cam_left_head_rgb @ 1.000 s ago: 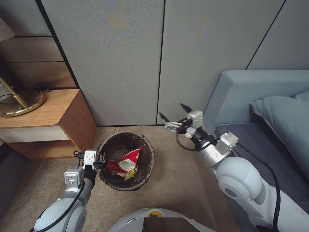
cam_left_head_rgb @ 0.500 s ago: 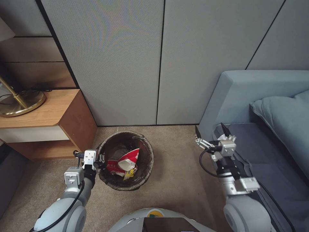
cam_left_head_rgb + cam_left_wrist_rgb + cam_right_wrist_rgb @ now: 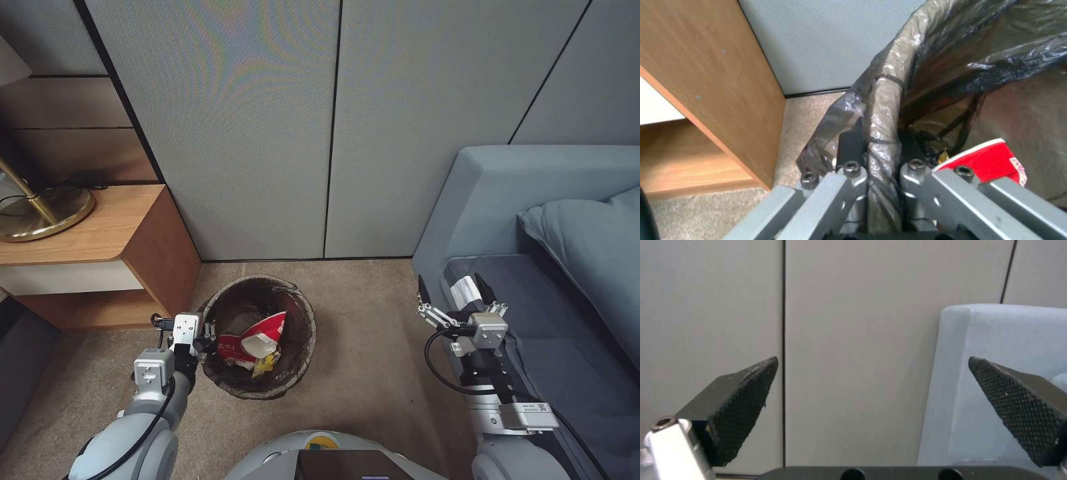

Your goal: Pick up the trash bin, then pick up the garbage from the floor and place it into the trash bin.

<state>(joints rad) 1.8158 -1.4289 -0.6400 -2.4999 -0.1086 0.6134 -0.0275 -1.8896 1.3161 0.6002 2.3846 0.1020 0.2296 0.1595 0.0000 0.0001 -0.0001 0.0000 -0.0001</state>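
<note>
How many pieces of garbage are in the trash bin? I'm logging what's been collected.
3 visible in the trash bin: a red-and-white paper cup, a red wrapper beside it, a yellow wrapper beneath. More may be hidden underneath.

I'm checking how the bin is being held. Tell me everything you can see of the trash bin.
The trash bin is small and round, held upright above the carpet beside the wooden cabinet. A dark, glossy, crinkled bag liner folds over its rim. Inside lie crumpled red-and-white paper and a yellow wrapper. The left gripper is shut on the rim at the cabinet side, one finger inside and one outside. Its outer wall is mostly hidden.
</note>
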